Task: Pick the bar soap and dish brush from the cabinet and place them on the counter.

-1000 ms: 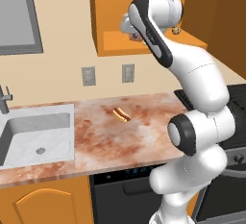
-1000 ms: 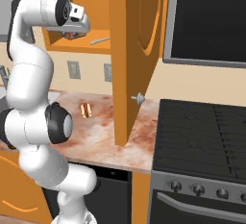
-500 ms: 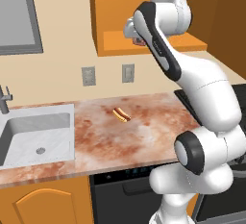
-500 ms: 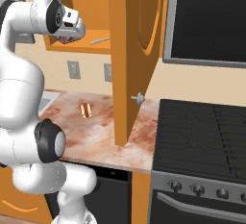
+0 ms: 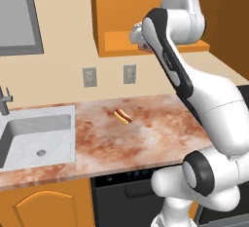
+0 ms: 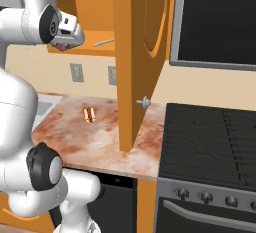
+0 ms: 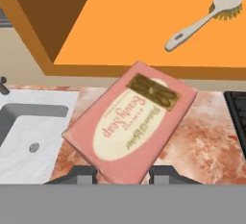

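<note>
Marble bench [image 5: 146,138] sits below; hand [image 7: 122,172] is pinching the bar soap [image 7: 130,121] just outside the cabinet [image 7: 120,26]. Next, probably lower it; dish brush [image 7: 204,18] waits on the cabinet floor.

The bar soap [image 7: 130,124] is pink with a cream oval and brown emblem, the dish brush [image 7: 204,18] pale cream, the cabinet [image 7: 139,23] orange, and the counter [image 5: 146,136] mottled reddish-brown and cream.

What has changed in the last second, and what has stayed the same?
The gripper, shut on the bar soap, has drawn back out of the cabinet toward the robot. The dish brush stays on the cabinet floor, and the hot dog stays on the counter.
</note>
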